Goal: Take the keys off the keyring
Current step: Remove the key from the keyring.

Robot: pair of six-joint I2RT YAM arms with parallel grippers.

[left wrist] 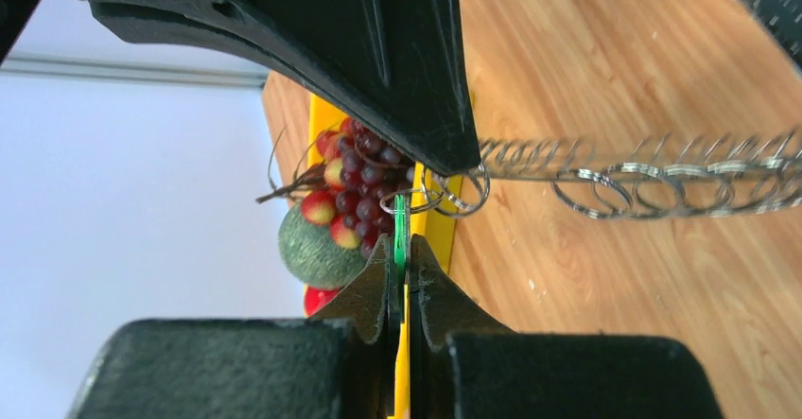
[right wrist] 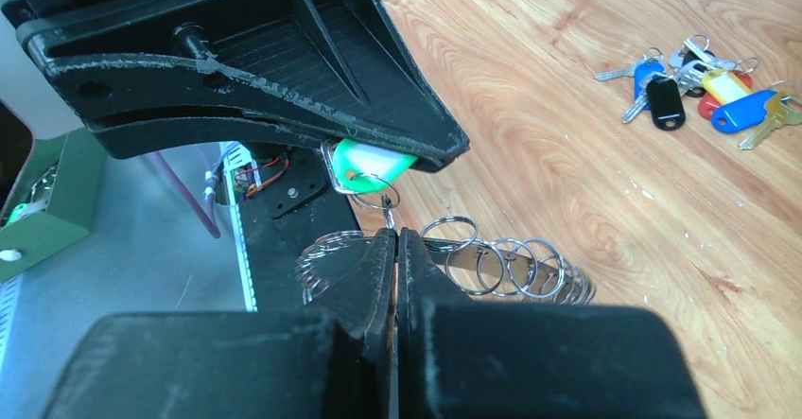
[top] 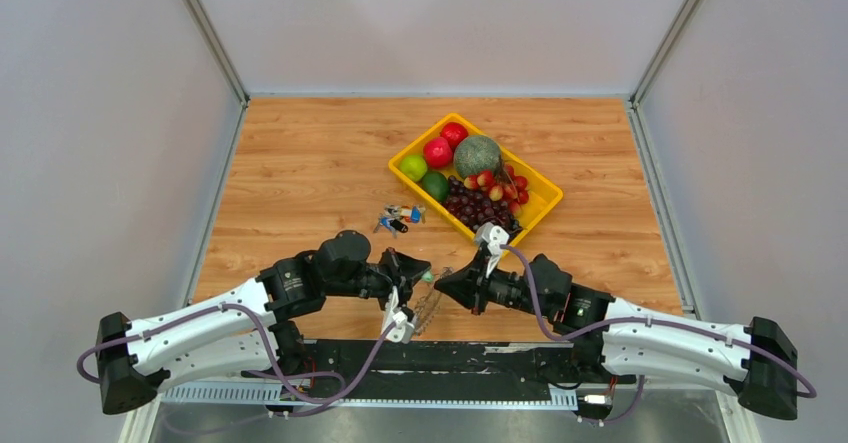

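L pincer [left wrist: 399, 253] is shut tight on the green tag [right wrist: 371, 167]. In its own cam you see just the thin green edge of the tag between the 2 black fingers. The tag sticks out sideways from the tip.

R pincer [right wrist: 397, 241] is shut too, fingers pressed together w/ no gap. Its tip sits right under the tag, at the small ring that hangs from it. Can't tell if it has the wire pinched or is just touching it.

The 2 pincers are tip to tip, v close, near the front edge of the table [right wrist: 567, 173], in the middle btwn the arms.

The keyring [top: 430, 308] is up at the pincers, joined to the tag, and hangs down from there toward the table. Metal rings [left wrist: 662, 181] are packed side by side in a long shiny row w/ lots of round loops. Some keys are off the ring.

Further back on the wood is a small bunch of coloured keys [right wrist: 705, 93], well apart from the pincers. Behind that is a yellow tray [top: 540, 203] w/ a melon [top: 477, 155], grapes [top: 480, 206] and other fruit
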